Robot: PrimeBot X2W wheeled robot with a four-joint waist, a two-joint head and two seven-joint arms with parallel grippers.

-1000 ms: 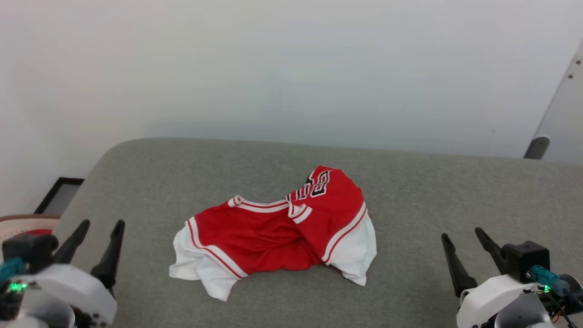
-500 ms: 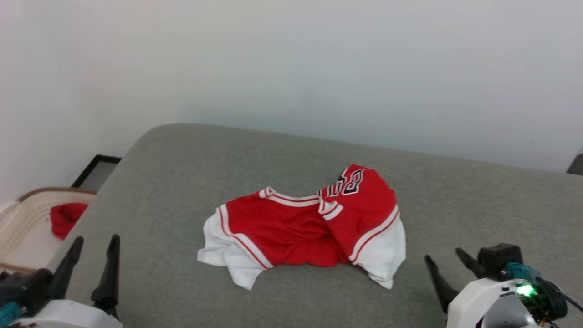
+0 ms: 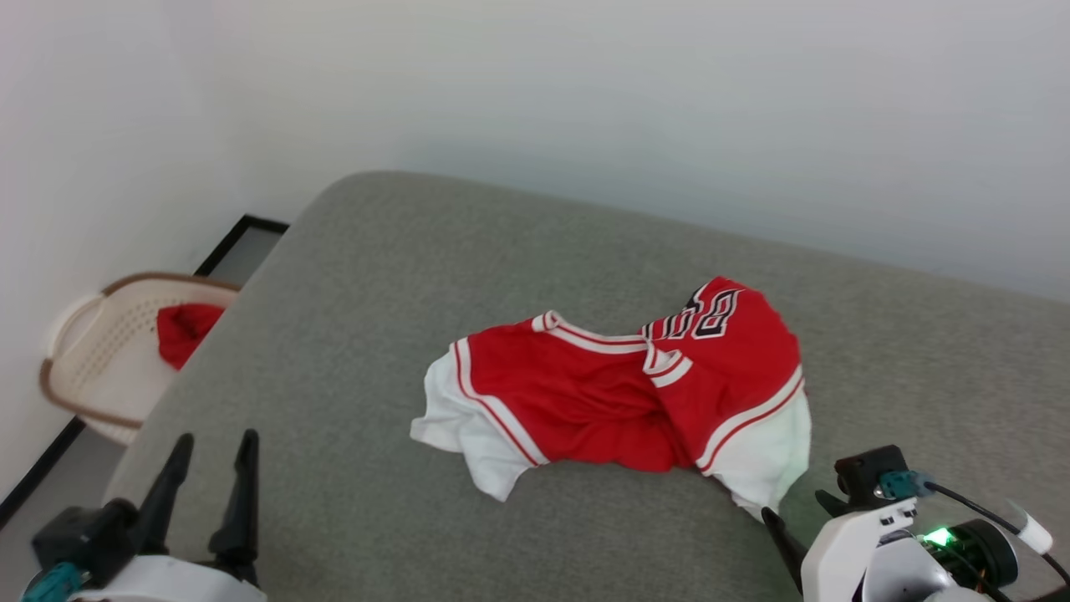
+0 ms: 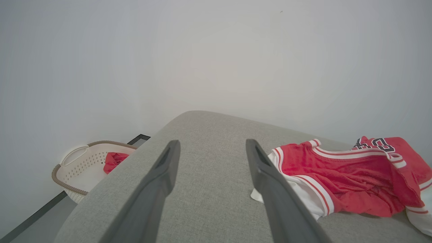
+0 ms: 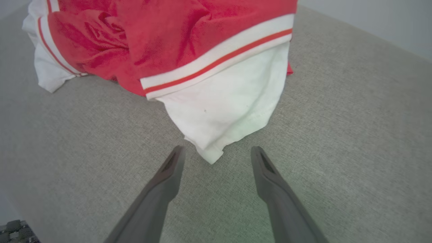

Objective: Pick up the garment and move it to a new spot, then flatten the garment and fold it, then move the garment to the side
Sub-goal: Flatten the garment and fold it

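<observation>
The crumpled red mesh jersey with white sleeves and striped trim [image 3: 585,393] lies mid-bench on the grey woven upholstered bench [image 3: 376,251]. Its black, white-outlined lettering is folded over and unreadable. The left hand [image 3: 216,436] gapes empty, well apart from it. The right hand [image 5: 217,148] is spread wide too, and its wrist view catches a smooth white sleeve tip pointing into the gap.

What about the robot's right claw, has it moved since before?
Yes. The right gripper has moved toward the garment, which kept its place on the grey cushion; its open jaws now face the white sleeve.
</observation>
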